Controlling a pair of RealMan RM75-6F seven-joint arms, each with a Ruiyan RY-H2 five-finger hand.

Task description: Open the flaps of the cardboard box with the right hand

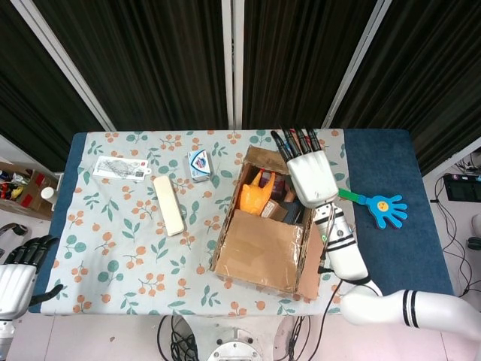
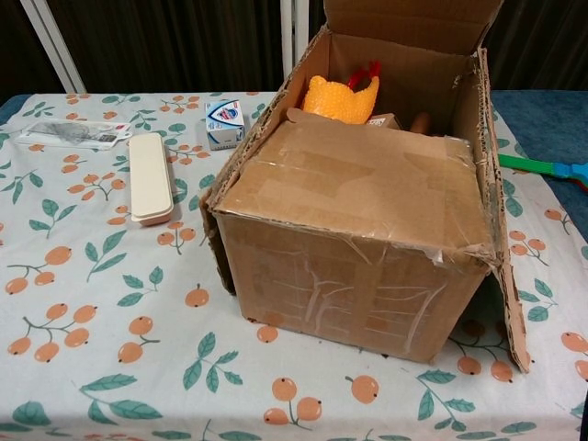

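The taped, worn brown cardboard box (image 2: pixel 354 243) is sitting on the counter (image 2: pixel 92 312) with its far flap (image 2: pixel 409 18) standing upright, its near flap (image 2: pixel 358 188) lying closed over the front half, and its right side flap (image 2: pixel 501 230) hanging outward.

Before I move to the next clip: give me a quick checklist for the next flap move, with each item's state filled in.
1. Far flap raised upright: ok.
2. Near flap opened: not ok, it lies flat over the cardboard box.
3. Right hand free of any load: ok, fingers spread, over the far flap.
4. Contents clear of the near flap: cannot tell; orange toy stands just behind it.
5. Left hand out of the way: ok, off the table's edge.
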